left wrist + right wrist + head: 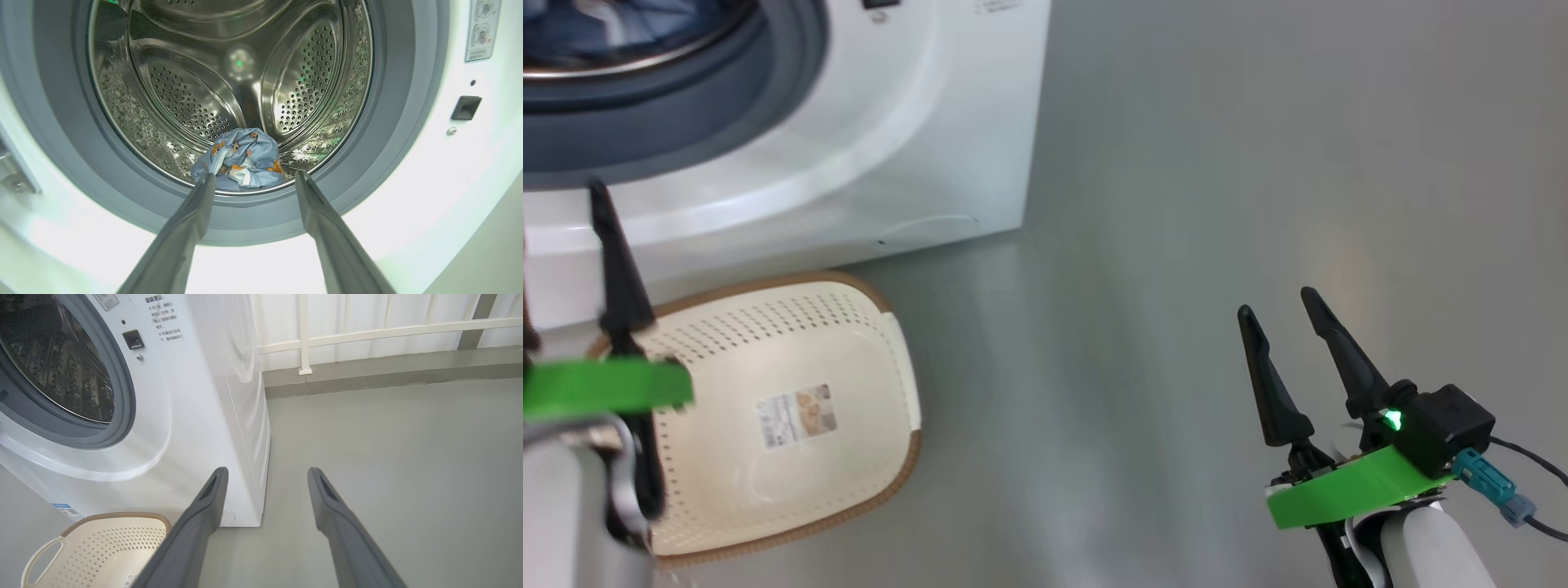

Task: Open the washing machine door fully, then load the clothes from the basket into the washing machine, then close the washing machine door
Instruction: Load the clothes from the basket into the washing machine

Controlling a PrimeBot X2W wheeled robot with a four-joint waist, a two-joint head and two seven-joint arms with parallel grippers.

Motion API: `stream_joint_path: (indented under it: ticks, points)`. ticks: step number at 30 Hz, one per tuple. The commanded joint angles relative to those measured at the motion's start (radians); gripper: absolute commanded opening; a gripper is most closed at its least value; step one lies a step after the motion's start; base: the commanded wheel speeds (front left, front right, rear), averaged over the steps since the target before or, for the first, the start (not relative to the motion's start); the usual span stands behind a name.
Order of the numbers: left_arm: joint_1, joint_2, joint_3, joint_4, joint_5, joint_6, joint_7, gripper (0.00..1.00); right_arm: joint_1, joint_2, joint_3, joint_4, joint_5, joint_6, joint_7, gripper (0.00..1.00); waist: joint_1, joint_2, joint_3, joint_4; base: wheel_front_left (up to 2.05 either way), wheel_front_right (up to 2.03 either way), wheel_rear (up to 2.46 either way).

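The drum [229,81] mouth is unobstructed within its grey gasket [61,143]. A blue clothes bundle [241,159] occupies the drum's lower front edge. The basket [792,343] stands just beside the base of the washing machine [915,163]. The grey floor [1217,204] to the right lies open.

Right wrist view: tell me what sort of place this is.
Probably a laundry spot on a balcony or utility area: a white front-loading washer, a perforated basket on bare grey floor, and a white railing behind.
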State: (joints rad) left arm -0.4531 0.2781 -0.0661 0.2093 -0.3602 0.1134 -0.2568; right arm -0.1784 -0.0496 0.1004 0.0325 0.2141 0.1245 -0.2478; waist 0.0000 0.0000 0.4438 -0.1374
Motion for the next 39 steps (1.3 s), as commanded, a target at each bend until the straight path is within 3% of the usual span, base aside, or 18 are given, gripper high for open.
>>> stream_joint_path:
  ticks: [1,6,15,26,39]
  points:
    - [0.042,0.021,0.037,-0.059,0.012,0.018,-0.005,1.0,0.025,-0.001,0.017,-0.022,-0.012,0.006,0.004,1.0,0.0,0.0,-0.061,0.054,0.0,0.0,0.0]
    - [0.213,-0.024,0.034,-0.174,0.034,0.058,-0.005,1.0,0.052,-0.001,0.01,-0.025,-0.023,0.006,0.021,1.0,0.0,0.0,-0.114,0.075,0.0,0.0,0.0]
    - [0.409,-0.053,-0.015,-0.261,0.061,0.081,0.005,1.0,0.109,-0.001,-0.007,-0.043,-0.049,0.006,0.055,1.0,0.0,0.0,-0.211,0.111,0.0,0.0,0.0]
    - [0.51,-0.064,-0.068,-0.27,0.065,0.08,0.031,1.0,0.183,-0.001,-0.015,-0.08,-0.063,0.006,0.101,1.0,0.0,0.0,-0.329,0.154,0.0,0.0,0.0]
    - [0.565,-0.07,-0.097,-0.281,0.065,0.088,0.041,1.0,0.246,-0.001,-0.03,-0.128,-0.067,0.006,0.139,1.0,0.0,0.0,-0.394,0.171,0.0,0.0,0.0]
